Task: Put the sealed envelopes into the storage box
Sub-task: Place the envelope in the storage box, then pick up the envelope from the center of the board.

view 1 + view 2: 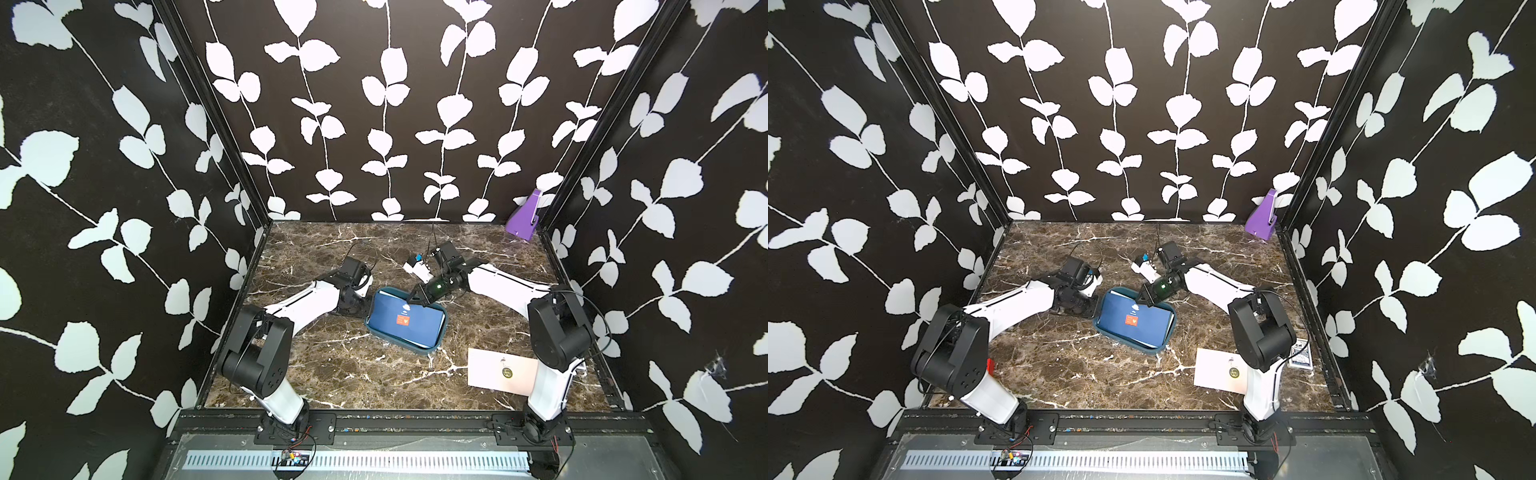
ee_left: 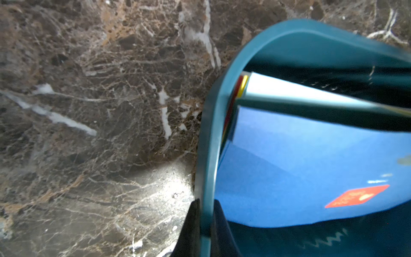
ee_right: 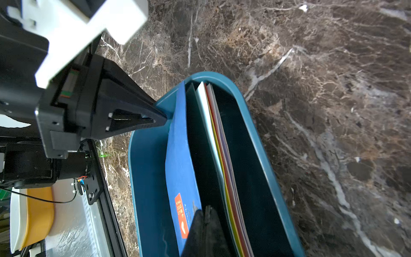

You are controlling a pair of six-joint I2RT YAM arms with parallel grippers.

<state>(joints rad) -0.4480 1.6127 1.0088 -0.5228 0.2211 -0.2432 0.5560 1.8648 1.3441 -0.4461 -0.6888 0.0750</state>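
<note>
we take this for a robot test cell in a lab: leaf-print walls (image 1: 374, 104) box in a marble-look tabletop (image 1: 332, 374), with the left arm (image 1: 299, 299) and right arm (image 1: 507, 282) bolted to a black rail (image 1: 415, 419).

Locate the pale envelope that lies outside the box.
In both top views the pale envelope lies flat front right, beside the right arm's base, apart from the storage box.

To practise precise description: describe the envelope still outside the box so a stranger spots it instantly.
Find the marble table, then the right arm's base. Beside it lies a pale envelope with a dark round seal, alone outside the teal box.
</note>
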